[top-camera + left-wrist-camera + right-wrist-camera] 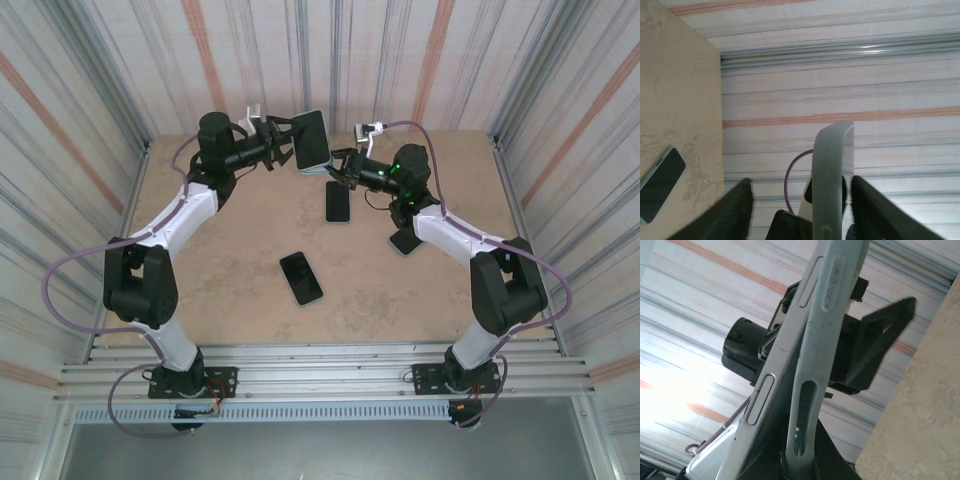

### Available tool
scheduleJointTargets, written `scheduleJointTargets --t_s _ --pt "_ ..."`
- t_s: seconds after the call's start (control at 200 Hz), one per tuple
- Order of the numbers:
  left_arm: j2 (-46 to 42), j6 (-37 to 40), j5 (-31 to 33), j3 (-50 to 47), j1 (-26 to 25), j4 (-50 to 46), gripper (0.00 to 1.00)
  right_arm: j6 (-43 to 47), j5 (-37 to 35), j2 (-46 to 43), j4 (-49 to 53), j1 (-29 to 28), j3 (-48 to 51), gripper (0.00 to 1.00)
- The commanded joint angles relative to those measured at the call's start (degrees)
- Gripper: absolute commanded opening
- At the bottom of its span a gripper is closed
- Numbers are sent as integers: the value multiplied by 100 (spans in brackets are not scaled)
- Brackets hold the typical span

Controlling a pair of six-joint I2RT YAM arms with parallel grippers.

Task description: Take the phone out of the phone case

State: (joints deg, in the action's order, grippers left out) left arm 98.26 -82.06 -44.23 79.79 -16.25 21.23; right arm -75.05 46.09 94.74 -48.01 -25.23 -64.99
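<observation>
The phone case [312, 140] hangs in the air above and just behind the black phone [338, 201] that lies flat on the table [240, 230], toward the back wall from it. The case's dark face is tilted up and its pale rim shows around it. The left gripper [283, 140] reaches in from the left of the black phone at that raised height. In the left wrist view its jaws stand open with the pale case [832, 175] edge-on and upright between them. One of the fingers [737, 210] is well apart from the case, and the other sits just beside its far edge; whether that one touches cannot be told. The right gripper [338, 165] comes in from behind and to the right of the black phone and meets the case's lower end. In the right wrist view its jaws [800, 465] are closed on the near end of the case [807, 390], whose side wall with its long slots rises straight out of the grip. Beside it runs a second grey strip bearing side buttons, the phone [782, 347]. It is spread away from the case wall at the gripped end and meets it again farther up. A second loose phone [301, 277] lies on the table nearer the arm bases than the black phone.
</observation>
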Motion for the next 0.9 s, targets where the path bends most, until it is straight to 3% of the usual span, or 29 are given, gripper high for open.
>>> scheduleJointTargets --t_s 0.0,0.531,0.892 --pt "-323 399 269 -66 -19 -718 64 -42 -239 -185 -396 -26 -5 6" --pt "-1714 118 1622 -657 -556 -1999 70 232 -1194 30 -463 1 -153 6" --pt "-1993 -257 1943 -701 -1073 -1786 67 313 -1385 145 -483 -87 -198 6"
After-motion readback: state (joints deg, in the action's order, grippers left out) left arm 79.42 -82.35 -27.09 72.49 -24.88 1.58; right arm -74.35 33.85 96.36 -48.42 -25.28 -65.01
